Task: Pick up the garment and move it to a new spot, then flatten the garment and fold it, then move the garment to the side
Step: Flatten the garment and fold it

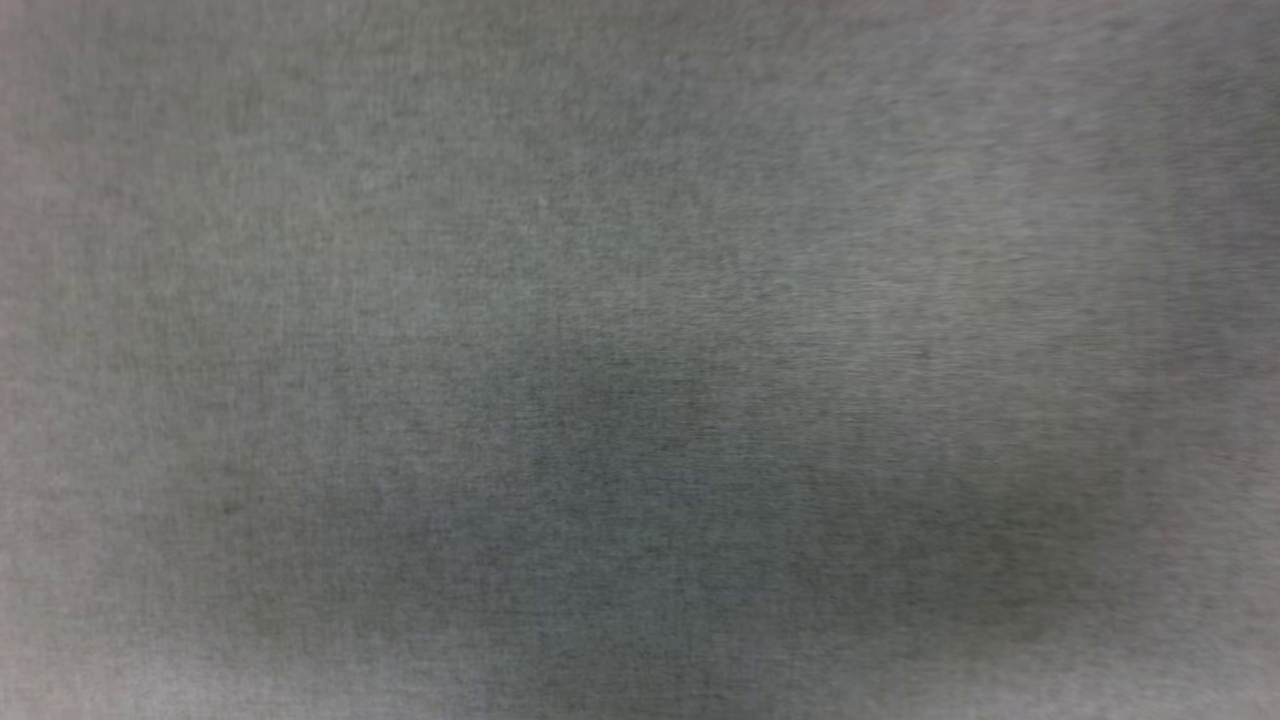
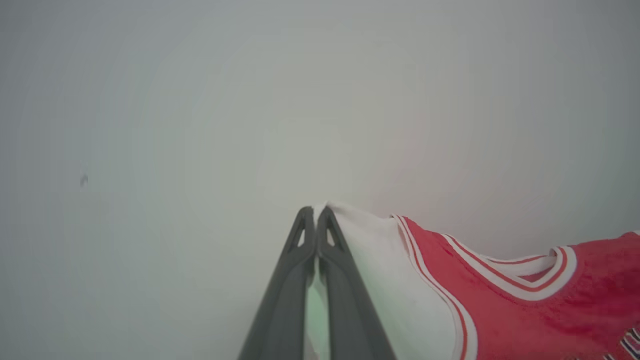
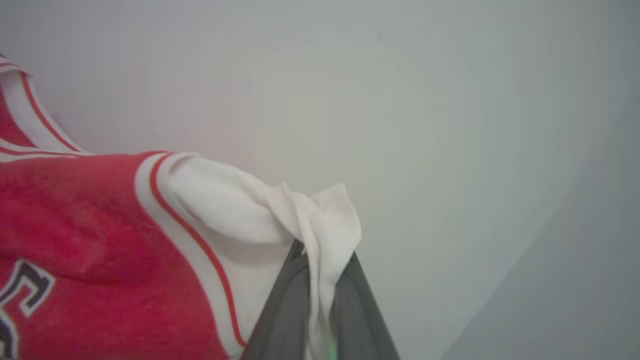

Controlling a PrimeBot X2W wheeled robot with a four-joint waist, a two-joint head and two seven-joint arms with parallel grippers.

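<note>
Garment (image 2: 525, 310) hangs stretched between your two tools, and each tool holds one white sleeve.

In the left wrist view your left tool (image 2: 315, 212) is clenched. Its two dark fingers (image 2: 287, 280) press together at the tips and pinch the outer edge of the sleeve (image 2: 380, 280). From there the cloth runs to the right of that view: first the red-white trim, then the red body, then the striped collar (image 2: 540, 285). The top edge of the garment sags a little between sleeve and collar.

In the right wrist view your right tool (image 3: 325, 255) is grasping the other sleeve (image 3: 225, 205). The white cloth is bunched between the fingers (image 3: 280, 310) and spills over their tips, so you cannot see the tips themselves. The red body (image 3: 75, 225) with black, white-outlined lettering (image 3: 25, 290) fills the left of that view.

Around both tools you have much open room: plain pale grey on the outer side of each tool and above the cloth. I cannot tell if this grey is the surface or something else. A darker grey band (image 3: 575, 300) crosses the lower right corner of the right wrist view.

Your head view gives a blurred grey woven texture (image 1: 640, 360); what it is, I cannot tell.
</note>
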